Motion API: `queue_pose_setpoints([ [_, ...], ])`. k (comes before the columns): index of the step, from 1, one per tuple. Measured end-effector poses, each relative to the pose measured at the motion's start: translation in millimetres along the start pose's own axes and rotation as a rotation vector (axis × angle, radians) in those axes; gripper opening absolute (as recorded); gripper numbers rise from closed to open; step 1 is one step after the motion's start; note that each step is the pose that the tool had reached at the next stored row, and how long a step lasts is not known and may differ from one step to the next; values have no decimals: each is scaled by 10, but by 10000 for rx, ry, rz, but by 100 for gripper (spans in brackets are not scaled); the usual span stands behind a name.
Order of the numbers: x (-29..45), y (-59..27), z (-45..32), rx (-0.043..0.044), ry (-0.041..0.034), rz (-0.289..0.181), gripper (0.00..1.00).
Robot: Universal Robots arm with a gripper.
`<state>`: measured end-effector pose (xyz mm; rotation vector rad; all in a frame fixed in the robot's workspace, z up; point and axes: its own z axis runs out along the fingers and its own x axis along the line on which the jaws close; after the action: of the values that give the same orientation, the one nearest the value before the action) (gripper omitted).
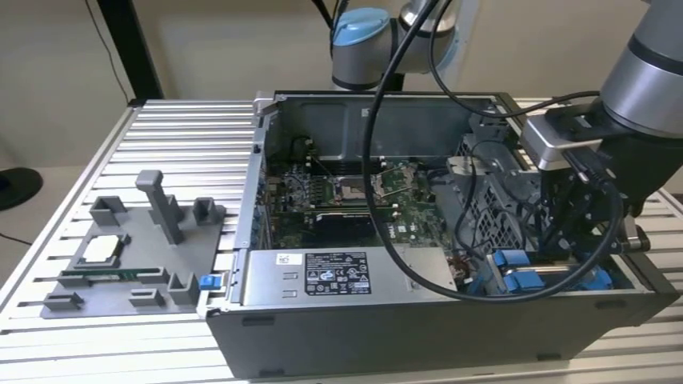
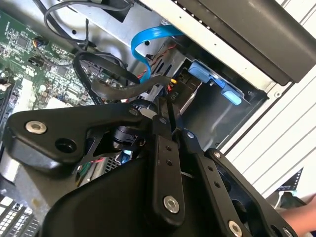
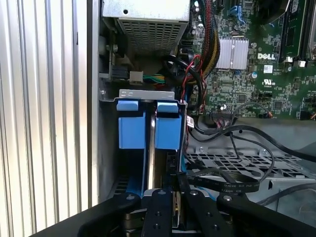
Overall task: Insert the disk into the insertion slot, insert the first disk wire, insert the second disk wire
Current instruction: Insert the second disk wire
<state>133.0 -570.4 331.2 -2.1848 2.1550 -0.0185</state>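
My one arm reaches down into open computer case [image 1: 427, 320]. Gripper [image 3: 174, 190] pinched narrow over drive bay [image 3: 148, 94], on what I cannot tell. Disk [image 3: 152, 158] sits edge-on in bay between two blue frames [image 3: 131, 123]. One blue ribbon cable [image 2: 148, 42] loops nearby.

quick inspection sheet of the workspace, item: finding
surface: ribbed metal table carrying an open computer case.
job's things: disk in its blue frame sits inside the insertion slot.
clutter: grey fixture tray at the exterior view's left.
grippers: gripper low over the disk's end; shut.
cables: blue ribbon cable loops near the slot; black cables hang across the case.
surroundings: plain wall.
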Motion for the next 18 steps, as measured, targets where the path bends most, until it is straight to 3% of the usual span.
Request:
queue_pose_setpoints([
  [5, -1, 0, 0, -1, 3, -1, 0],
  [6, -3, 0, 11, -1, -28, 1, 100],
  [11, 1, -2, -27, 0, -38, 2, 100],
  [18, -9, -16, -259, 0, -23, 1, 100],
])
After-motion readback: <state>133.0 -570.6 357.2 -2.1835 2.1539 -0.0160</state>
